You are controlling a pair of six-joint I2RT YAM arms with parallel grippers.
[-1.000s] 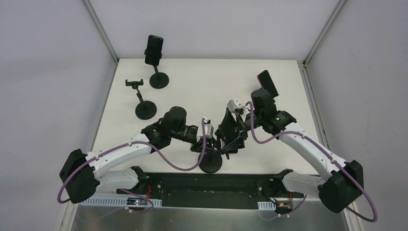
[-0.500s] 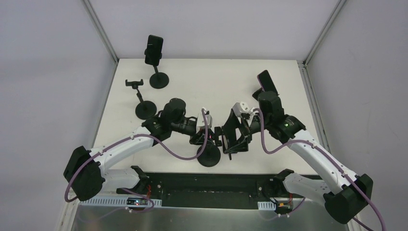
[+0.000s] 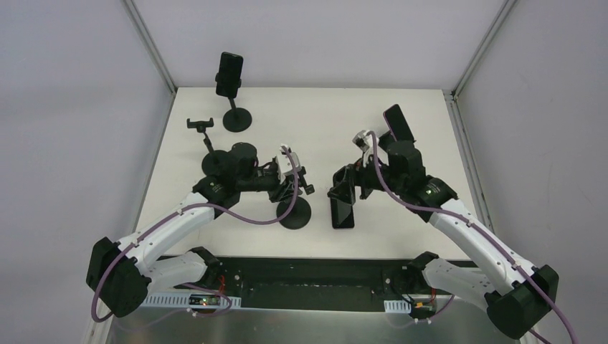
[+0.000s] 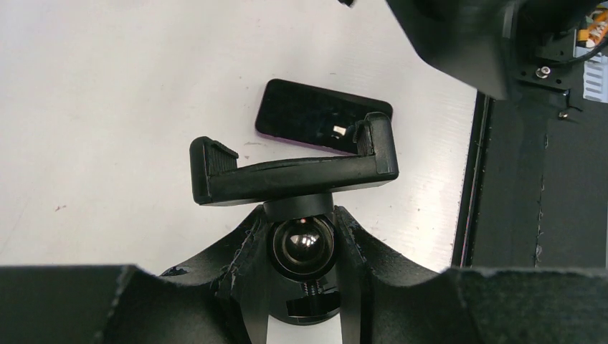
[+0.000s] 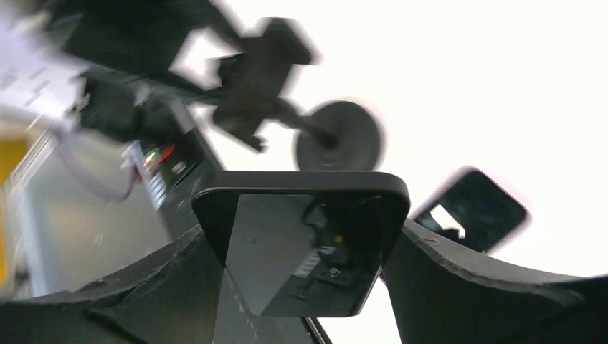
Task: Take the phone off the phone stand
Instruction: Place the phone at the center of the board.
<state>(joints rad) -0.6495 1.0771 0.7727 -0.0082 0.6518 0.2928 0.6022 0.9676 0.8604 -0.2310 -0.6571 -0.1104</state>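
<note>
My right gripper [image 3: 345,188] [image 5: 301,247] is shut on a black phone [image 5: 301,240], gripped by its long edges and held clear of the stand. My left gripper [image 3: 290,174] [image 4: 302,247] is shut on the black phone stand [image 3: 294,211] at the ball joint [image 4: 302,244] under its clamp. The clamp [image 4: 294,170] holds nothing. The stand's round base [image 5: 340,136] rests on the white table [image 3: 315,129], left of the held phone.
A second black phone [image 3: 342,213] [image 4: 323,118] [image 5: 473,208] lies flat on the table under the right gripper. Another phone [image 3: 398,122] leans at the back right. At the back left stand a phone on a stand [image 3: 229,73] and a bare stand [image 3: 208,147].
The two grippers have drawn apart: the left arm carried the stand back and to the left, the right arm took the phone toward the back. The flat phone on the table now shows.
</note>
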